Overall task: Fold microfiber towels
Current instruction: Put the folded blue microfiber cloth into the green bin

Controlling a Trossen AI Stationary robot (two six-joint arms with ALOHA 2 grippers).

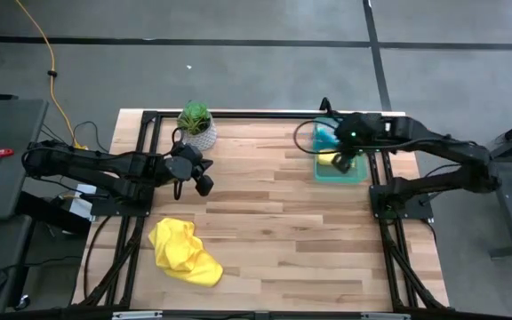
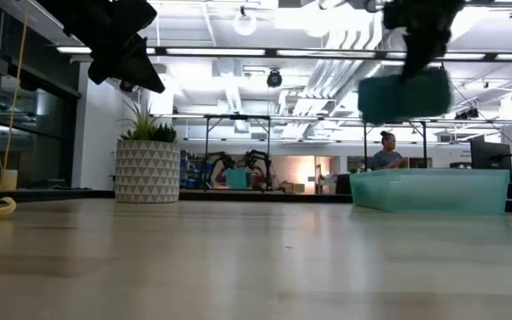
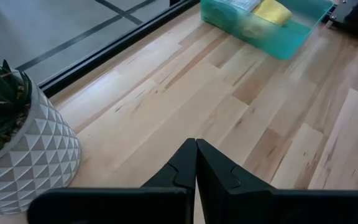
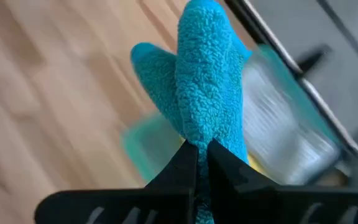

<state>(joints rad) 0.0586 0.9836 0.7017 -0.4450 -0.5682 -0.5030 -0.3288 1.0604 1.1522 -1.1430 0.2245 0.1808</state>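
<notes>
Right pincer [image 4: 196,155] clenched on the teal towel [image 4: 204,81], lifted above the green tray [image 2: 434,191]; a yellow towel [image 3: 272,11] lay in the tray below it. Left pincer [image 3: 195,163] clenched empty over the worktop [image 1: 274,240], plant [image 1: 196,123] just beside it, crumpled yellow cloth [image 1: 183,251] nearby.
</notes>
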